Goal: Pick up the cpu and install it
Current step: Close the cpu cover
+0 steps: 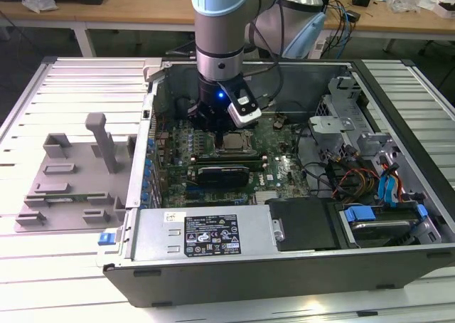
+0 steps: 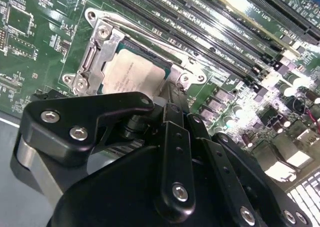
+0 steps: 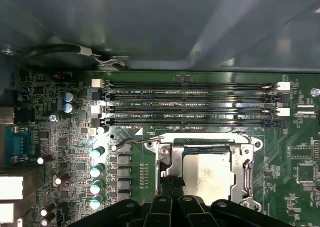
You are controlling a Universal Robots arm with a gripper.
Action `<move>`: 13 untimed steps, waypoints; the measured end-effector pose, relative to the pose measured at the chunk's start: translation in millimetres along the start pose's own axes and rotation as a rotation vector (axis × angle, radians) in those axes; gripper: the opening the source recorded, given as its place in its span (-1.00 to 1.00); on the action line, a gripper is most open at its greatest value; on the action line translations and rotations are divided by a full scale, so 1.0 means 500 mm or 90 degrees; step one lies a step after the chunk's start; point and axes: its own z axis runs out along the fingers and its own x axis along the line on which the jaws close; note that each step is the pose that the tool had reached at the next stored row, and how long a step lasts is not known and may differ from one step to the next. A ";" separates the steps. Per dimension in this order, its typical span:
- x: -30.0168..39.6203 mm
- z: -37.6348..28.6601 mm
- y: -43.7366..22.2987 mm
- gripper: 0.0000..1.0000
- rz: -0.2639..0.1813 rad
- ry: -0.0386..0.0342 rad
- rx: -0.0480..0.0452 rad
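In the exterior view we judge the cpu (image 1: 234,142) already seated on the motherboard (image 1: 284,170), at five o'clock from the end effector (image 1: 217,127), whose grip is empty.

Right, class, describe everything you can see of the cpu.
The cpu is a small flat square chip with a pale silvery, metal-looking top. It lies flat inside the metal socket frame on the green motherboard, within the open computer case. The claw hangs close over one edge; whether it touches cannot be told.
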 end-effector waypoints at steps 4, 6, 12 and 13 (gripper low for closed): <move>0.001 0.004 0.000 -0.79 0.000 0.0000 -0.0001; 0.001 0.005 0.000 -0.79 0.000 0.0001 0.0001; 0.001 0.009 0.000 -0.79 0.000 0.0000 0.0000; 0.001 0.009 0.000 -0.79 0.000 0.0002 0.0001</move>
